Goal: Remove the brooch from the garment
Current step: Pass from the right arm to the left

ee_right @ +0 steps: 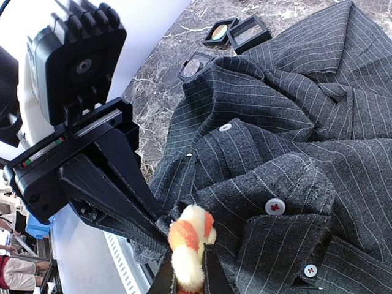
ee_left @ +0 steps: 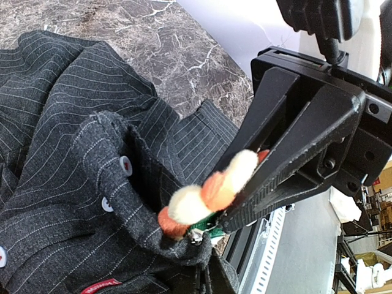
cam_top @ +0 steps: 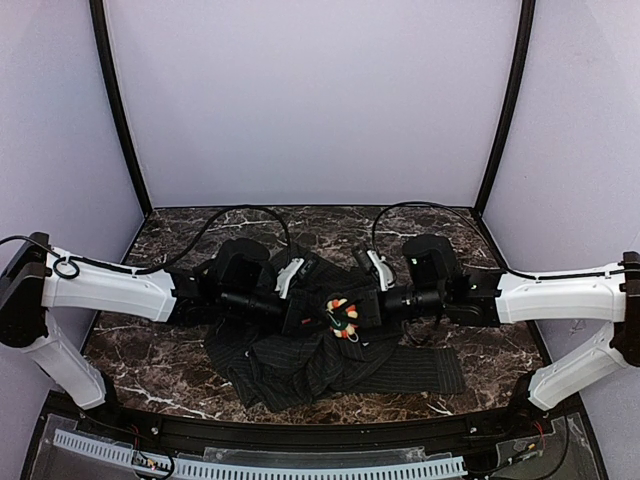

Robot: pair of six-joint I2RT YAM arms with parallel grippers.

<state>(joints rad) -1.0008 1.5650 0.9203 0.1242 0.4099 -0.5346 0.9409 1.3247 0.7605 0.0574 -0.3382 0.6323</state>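
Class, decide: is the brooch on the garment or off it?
On, apparently: the brooch sits against a bunched garment fold, pinched by the right gripper. Its pin is hidden.

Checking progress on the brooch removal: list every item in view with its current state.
brooch: clamped in the right gripper, against the shirt; pin hidden.
shirt: crumpled on the table, fold pinched.
right gripper: shut on the brooch.
left gripper: shut on the shirt.
small boxes: lying beside the shirt.

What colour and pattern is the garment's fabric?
The garment is dark charcoal with thin pale pinstripes, shown best in the right wrist view.
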